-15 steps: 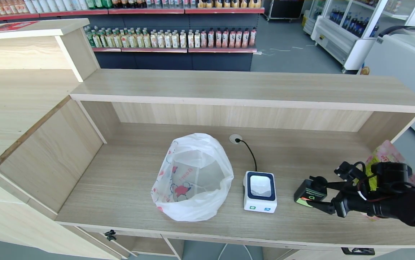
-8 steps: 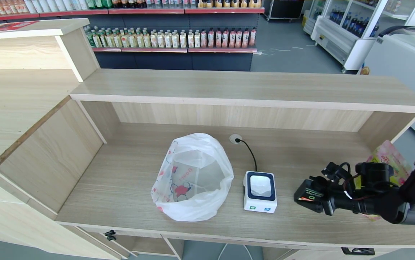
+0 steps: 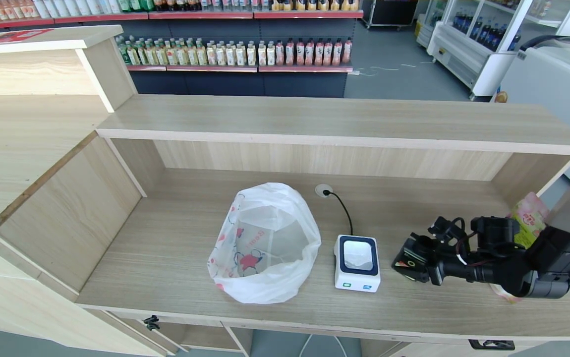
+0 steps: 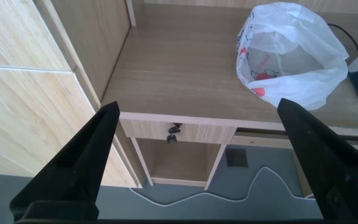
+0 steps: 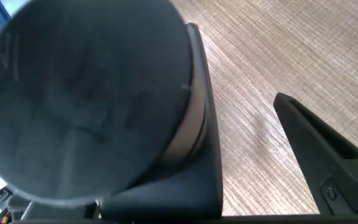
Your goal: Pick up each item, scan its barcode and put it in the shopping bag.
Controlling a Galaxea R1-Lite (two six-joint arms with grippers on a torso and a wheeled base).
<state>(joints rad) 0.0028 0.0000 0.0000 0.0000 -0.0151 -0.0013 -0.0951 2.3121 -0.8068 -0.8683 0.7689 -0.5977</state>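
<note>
No wording can be read with certainty. The shopping bag (image 3: 265,243) carries red print on its near side: a cartoon-like figure and a short row of letters seen in reverse through the plastic, too faint to spell out. The scanner (image 3: 357,263) has two tiny badges on its front edge, one green and one blue, their marks too small to tell. The small black item (image 3: 408,260) bears a label with green, red and a pale ring. The pink and green packet (image 3: 530,218), the shelf bottles (image 3: 235,53) and a red sign (image 3: 12,35) on the raised counter (image 3: 79,34) all show print too small to read.
</note>
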